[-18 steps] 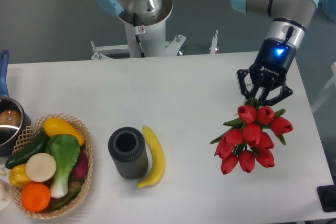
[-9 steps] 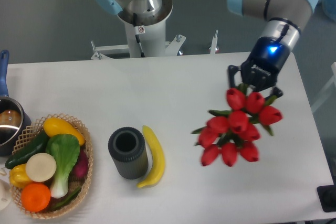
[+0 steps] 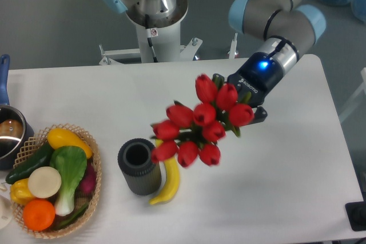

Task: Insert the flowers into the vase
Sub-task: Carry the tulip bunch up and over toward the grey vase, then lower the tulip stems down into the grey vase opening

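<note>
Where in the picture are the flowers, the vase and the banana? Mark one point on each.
flowers (image 3: 197, 124), fixed camera, on a red tulip head mid-bunch.
vase (image 3: 139, 181), fixed camera, on its ribbed outer wall.
banana (image 3: 167, 184), fixed camera, on its yellow lower half.

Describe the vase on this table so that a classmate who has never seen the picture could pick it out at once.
Start at the woven basket of vegetables at the table's front left. Just right of it stands the vase, with a yellow banana along its right side. It is the only dark, ribbed upright cylinder with an open round mouth.
</note>
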You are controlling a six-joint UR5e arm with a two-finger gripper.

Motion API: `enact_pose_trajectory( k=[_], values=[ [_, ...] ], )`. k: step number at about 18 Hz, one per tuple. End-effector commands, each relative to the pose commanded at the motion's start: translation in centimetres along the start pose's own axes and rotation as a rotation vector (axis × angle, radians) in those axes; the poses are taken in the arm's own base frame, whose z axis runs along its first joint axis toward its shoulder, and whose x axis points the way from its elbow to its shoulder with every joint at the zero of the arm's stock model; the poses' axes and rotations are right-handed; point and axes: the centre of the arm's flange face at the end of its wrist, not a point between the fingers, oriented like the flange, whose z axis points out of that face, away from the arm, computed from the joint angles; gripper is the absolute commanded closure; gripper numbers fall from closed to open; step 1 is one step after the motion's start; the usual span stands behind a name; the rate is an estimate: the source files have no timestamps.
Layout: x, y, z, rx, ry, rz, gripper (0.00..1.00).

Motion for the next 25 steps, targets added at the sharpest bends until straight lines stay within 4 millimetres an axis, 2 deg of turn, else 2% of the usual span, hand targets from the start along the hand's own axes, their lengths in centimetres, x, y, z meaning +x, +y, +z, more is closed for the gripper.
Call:
enact_pose_trajectory(
  k=[4,10,18,25],
  values=[
    [1.0,0.1,1.6,0.156,0.049,0.027,0.81],
    [3.0,2.2,4.4,0.174,0.095,-0.023,0.81],
    [5.2,4.9,8.4,0.255,0.148,0.058,0.81],
    [6.4,6.3,9.8,0.259,0.17,0.029,0.81]
  ],
)
